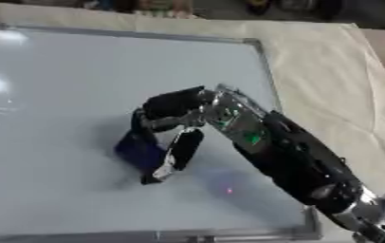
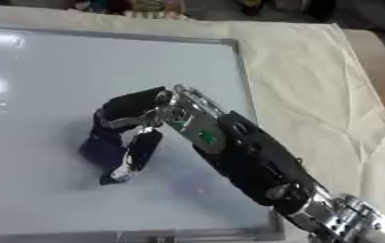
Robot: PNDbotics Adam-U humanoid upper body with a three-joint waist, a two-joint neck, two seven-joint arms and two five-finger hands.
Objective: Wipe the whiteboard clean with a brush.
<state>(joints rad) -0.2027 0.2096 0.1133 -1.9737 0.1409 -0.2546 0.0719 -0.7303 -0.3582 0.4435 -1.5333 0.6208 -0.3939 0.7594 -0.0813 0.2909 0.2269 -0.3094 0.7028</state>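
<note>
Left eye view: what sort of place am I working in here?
Probably a lab or demo workbench: a framed whiteboard lies flat on a table under a cream cloth, and the right hand holds a dark blue brush on the board.

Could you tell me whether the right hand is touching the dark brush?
Touching: the left eye view shows the right hand with fingers curled around the dark brush on the whiteboard.

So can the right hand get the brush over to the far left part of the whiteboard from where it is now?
Probably yes. The right hand holds the dark brush on the whiteboard, and the board surface to its left lies bare, though the arm's stretch is uncertain.
</note>
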